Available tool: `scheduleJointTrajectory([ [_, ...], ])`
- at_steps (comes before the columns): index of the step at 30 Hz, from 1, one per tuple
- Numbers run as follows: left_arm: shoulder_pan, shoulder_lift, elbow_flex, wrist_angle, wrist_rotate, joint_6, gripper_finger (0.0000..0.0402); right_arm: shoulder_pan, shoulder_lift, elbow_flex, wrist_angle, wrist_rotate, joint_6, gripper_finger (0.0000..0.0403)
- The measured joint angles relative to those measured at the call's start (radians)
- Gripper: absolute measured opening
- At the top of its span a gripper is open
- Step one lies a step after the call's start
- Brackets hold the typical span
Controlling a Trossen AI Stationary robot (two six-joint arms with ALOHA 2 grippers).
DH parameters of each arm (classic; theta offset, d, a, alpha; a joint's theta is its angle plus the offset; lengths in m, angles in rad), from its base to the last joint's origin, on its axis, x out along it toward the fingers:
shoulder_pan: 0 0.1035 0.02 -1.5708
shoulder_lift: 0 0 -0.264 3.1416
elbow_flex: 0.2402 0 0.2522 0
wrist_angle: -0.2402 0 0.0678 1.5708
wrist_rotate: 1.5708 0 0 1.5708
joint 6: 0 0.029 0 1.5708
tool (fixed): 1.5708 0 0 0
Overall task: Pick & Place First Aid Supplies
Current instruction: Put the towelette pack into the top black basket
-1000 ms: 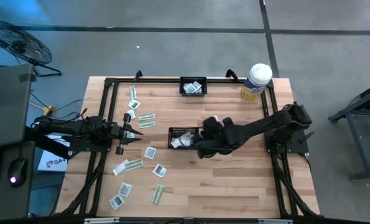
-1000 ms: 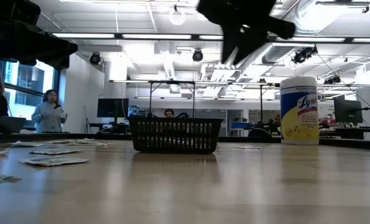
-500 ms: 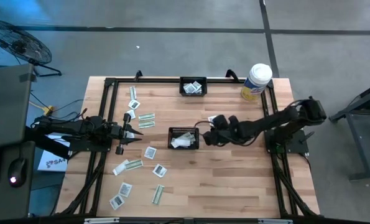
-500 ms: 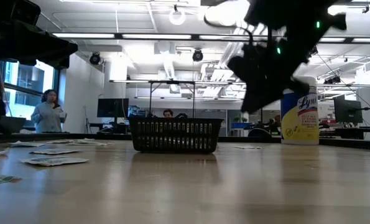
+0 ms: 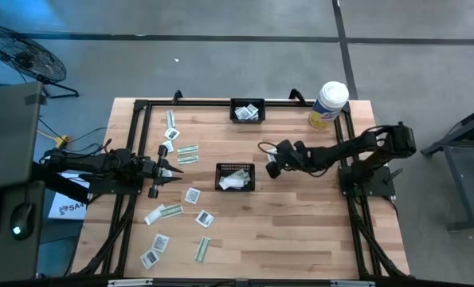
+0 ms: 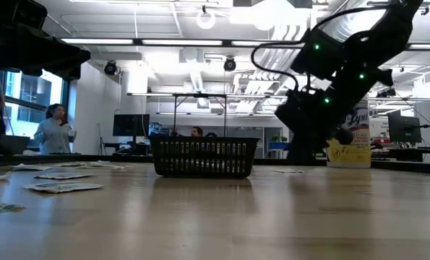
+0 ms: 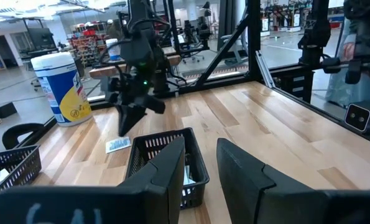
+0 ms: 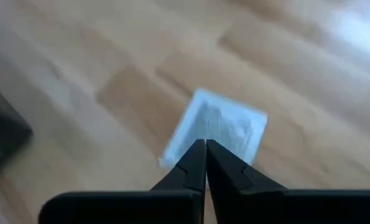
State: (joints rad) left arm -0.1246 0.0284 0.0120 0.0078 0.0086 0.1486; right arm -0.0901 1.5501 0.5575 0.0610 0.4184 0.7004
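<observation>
My right gripper (image 5: 270, 169) stands just right of the centre black basket (image 5: 235, 177), pointing steeply down, its fingers shut (image 8: 205, 146). Right under and beyond its tips a square white packet (image 8: 225, 127) lies flat on the wood; the left wrist view shows this packet (image 7: 118, 145) beside the basket. My left gripper (image 5: 166, 169) waits at the table's left edge, level and open (image 7: 203, 168), with nothing in it. Several more packets (image 5: 193, 195) lie scattered on the left half of the table. My right gripper's shut tips (image 7: 124, 129) stand over the near edge (image 8: 186, 149) of the white packet, coming from above and slanting down. Whether they touch it I cannot tell. The packet lies flat on the table.
The centre basket holds some white packets; a second black basket (image 5: 247, 111) with packets stands at the far edge. A white-and-yellow canister (image 5: 328, 104) stands at the far right corner. A black frame (image 5: 141, 108) rims the table. People show in the room behind (image 6: 56, 130).
My right gripper has left the space above the centre basket, gone toward the table's right and far side, and sunk from high up to just above the wood beside the basket. The packets and baskets have stayed in place.
</observation>
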Motion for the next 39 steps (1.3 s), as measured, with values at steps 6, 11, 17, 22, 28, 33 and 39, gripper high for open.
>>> scheduleJointTrajectory([
  [6, 0.000, 0.000, 0.000, 0.000, 0.000, 0.000, 0.0092, 0.008, 0.000, 0.000, -0.096, -0.014, 0.002, 0.0003],
  [11, 0.000, 0.000, 0.000, 0.000, 0.000, 0.000, 0.0092, 0.031, 0.000, 0.000, -0.097, -0.004, -0.002, 0.0001],
  [17, 0.000, 0.000, 0.000, 0.000, 0.000, 0.000, 0.0092, 0.040, 0.000, 0.000, -0.039, 0.044, 0.006, 0.0002],
  [22, 0.000, 0.000, 0.000, 0.000, 0.000, 0.000, 0.0092, 0.009, 0.000, 0.000, -0.028, 0.041, 0.004, 0.0002],
  [28, 0.000, 0.000, 0.000, 0.000, 0.000, 0.000, 0.0092, -0.001, 0.048, 0.001, -0.018, 0.001, -0.003, 0.0002],
  [33, 0.000, 0.000, 0.000, 0.000, 0.000, 0.000, 0.0092, 0.024, 0.062, 0.006, -0.035, -0.028, 0.046, 0.0001],
  [39, 0.000, 0.000, 0.000, 0.000, 0.000, 0.000, 0.0092, 0.099, 0.002, 0.003, -0.145, -0.088, 0.094, 0.0001],
])
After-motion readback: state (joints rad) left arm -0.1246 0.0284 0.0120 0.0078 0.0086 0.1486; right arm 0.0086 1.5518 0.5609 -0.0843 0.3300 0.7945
